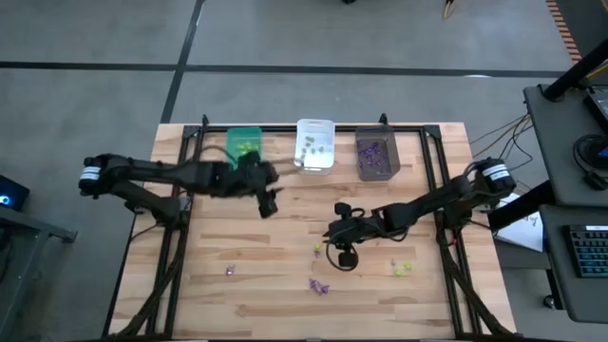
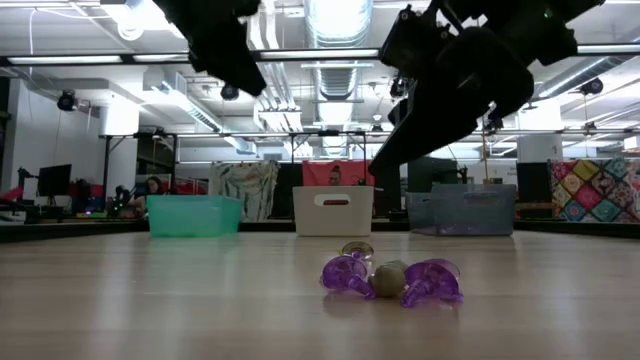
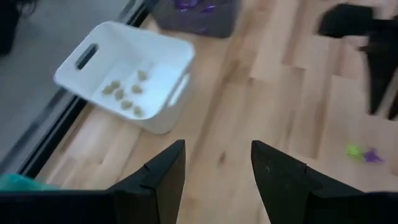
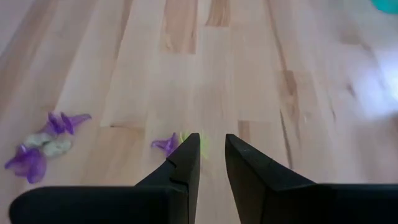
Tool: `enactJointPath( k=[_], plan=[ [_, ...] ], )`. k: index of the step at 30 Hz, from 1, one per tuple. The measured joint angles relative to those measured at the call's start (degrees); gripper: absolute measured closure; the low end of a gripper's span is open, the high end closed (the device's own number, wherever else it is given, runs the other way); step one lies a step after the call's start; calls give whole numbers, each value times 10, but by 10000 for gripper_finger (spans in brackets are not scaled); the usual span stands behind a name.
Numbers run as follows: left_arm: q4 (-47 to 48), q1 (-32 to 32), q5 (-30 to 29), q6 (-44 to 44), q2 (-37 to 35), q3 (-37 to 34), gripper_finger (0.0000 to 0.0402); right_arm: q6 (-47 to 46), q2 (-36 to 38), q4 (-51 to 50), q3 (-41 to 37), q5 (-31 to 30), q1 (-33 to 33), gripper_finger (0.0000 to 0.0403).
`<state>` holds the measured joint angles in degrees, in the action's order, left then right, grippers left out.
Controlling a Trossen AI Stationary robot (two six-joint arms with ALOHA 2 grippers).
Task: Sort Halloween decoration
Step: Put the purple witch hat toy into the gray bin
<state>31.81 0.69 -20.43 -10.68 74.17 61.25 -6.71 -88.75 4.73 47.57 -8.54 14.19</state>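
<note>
Left gripper point(image 3: 214, 149): jaws partly open, nothing between them, hovering just in front of the white bin point(image 1: 314, 160) on its green-bin side. Inside the white bin, a handful of greyish trinkets point(image 3: 126, 99) already dropped.

Right gripper point(image 4: 212, 140): jaws parted only narrowly, empty, hanging low over the table well in front of the white bin. Just past its fingertips, a purple and yellow-green pair point(image 4: 169, 144) lying loose on the wood. Farther from the white bin, a cluster of purple pieces with a greyish one point(image 2: 390, 280) touching each other; off to the side, two yellow-green pieces.

Likely very light, hard moulded plastic, smooth and spiky: prone to skidding or flicking away under a fingertip, not prone to breaking. Best pinched across the body rather than on a spike, squarely from above, jaws set down to the wood first. Where pieces touch, better to take the outermost one alone.
</note>
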Motion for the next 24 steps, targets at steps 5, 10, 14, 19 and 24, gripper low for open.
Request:
enactJointPath(
  k=[5, 10, 14, 19, 24],
  plan=[
    [-10, -95, -55, -2, 9, -3, 236, -2, -30, 30, 1, 5, 9, 331],
    [-59, -163, -61, 17, 21, -28, 236, -24, -60, 46, 14, 15, 14, 301],
    [-118, -197, -61, 26, 23, -70, 236, -24, -92, 46, 33, 15, 18, 272],
    [-163, -209, -60, 15, 22, -108, 236, -17, -121, 40, 54, 15, 20, 254],
    [-170, -209, -61, 12, 23, -114, 236, -16, -136, 27, 65, 15, 19, 261]
  ],
)
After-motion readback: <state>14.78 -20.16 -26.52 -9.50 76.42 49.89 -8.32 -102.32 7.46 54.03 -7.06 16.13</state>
